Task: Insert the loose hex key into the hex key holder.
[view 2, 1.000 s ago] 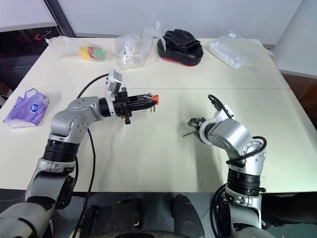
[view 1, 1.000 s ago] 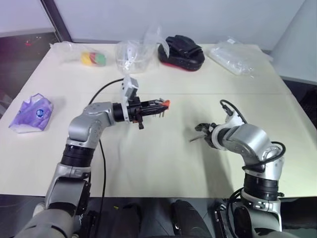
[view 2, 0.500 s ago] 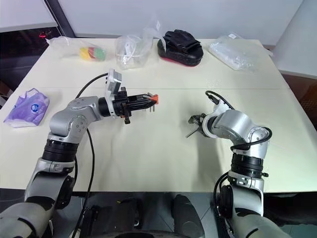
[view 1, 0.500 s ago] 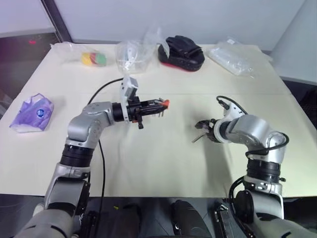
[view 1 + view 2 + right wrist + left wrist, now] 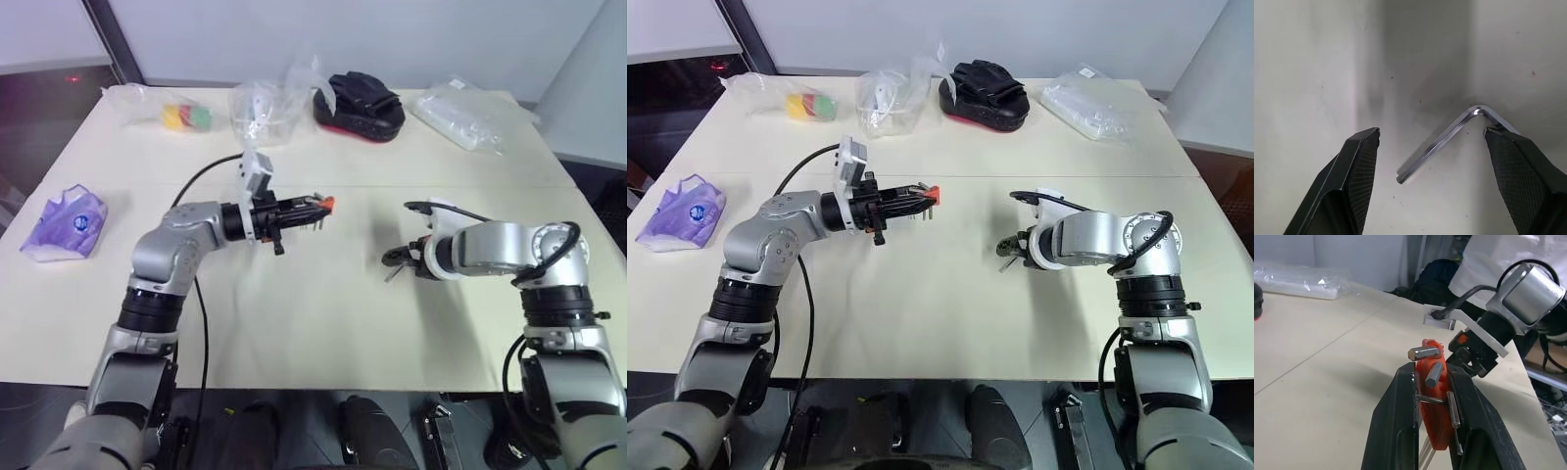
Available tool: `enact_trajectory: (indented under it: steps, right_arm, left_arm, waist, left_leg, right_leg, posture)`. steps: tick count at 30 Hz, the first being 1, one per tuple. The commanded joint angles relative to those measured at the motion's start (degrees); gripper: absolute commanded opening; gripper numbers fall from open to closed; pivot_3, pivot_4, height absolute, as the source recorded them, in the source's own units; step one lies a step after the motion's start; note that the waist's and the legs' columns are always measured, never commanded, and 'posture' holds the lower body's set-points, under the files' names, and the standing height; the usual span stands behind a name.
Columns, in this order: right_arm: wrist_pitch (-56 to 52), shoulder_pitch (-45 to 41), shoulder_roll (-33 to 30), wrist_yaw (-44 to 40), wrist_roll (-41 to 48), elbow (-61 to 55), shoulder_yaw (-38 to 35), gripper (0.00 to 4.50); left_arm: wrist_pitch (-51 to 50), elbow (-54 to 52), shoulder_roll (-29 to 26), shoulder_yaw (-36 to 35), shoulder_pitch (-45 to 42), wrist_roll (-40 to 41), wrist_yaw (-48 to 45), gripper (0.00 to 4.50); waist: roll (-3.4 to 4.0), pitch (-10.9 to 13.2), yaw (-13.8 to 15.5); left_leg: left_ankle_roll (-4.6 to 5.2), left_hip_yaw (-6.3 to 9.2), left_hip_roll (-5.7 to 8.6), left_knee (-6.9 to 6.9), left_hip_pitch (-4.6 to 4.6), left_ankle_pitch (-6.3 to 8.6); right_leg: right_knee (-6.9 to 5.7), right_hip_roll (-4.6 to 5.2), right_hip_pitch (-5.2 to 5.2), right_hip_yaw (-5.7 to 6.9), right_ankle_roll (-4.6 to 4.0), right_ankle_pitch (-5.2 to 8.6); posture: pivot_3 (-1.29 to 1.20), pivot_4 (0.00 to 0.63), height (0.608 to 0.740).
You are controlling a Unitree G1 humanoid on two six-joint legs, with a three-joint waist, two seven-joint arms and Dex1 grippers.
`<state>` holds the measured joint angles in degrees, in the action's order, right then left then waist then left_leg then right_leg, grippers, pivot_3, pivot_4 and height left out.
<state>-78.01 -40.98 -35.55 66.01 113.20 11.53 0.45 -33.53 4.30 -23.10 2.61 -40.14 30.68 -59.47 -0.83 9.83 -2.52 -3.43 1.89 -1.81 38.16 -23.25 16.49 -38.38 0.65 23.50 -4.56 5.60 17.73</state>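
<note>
We saw the left gripper (image 5: 1432,382) clamped on the hex key holder (image 5: 1433,404), held above the table (image 5: 294,323). To the holder's right, the right gripper (image 5: 1432,147) stood with fingers spread over the loose hex key (image 5: 1449,139), which lay flat on the table between them.

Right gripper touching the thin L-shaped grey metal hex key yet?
Cannot tell. In the right wrist view the hex key lies on the table between the open right gripper fingers; one end disappears behind one finger, hiding any contact.
</note>
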Motion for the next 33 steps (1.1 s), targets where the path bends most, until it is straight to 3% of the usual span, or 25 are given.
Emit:
enact_trajectory:
  steps: [1,14,33]
  right_arm:
    - [0.42,0.46,-0.74,-2.85,-1.34,1.95,4.81,3.53]
    - [-1.80,-4.10,1.32,-13.77,-12.72,2.85,8.64,3.53]
    - [-6.48,0.55,5.46,-34.14,-38.76,-9.48,3.41,3.53]
  left_arm:
    - [0.22,-2.18,0.03,-1.03,-0.18,0.97,0.37,0.21]
    - [0.03,-3.46,-0.06,-1.47,0.87,1.44,1.28,0.21]
    - [0.45,-2.89,0.03,-0.90,0.57,1.81,1.35,0.21]
  waist:
    - [-0.06,-0.03,0.01]
    - [-0.25,-0.15,-0.29]
    - [-0.31,-0.19,-0.72]
  left_leg:
    - [0.00,0.00,0.00,0.00,0.00,0.00]
    - [0.00,-0.03,-0.04,0.00,0.16,0.00]
    - [0.00,-0.03,-0.06,-0.02,0.26,0.00]
  right_leg:
    - [0.00,0.00,-0.01,0.00,0.00,0.00]
    - [0.00,-0.05,-0.10,-0.03,-0.06,-0.04]
    - [0.00,-0.06,-0.17,-0.03,-0.07,-0.05]
  posture:
    - [0.00,0.150,0.740]
    - [0.00,0.150,0.740]
    - [0.00,0.150,0.740]
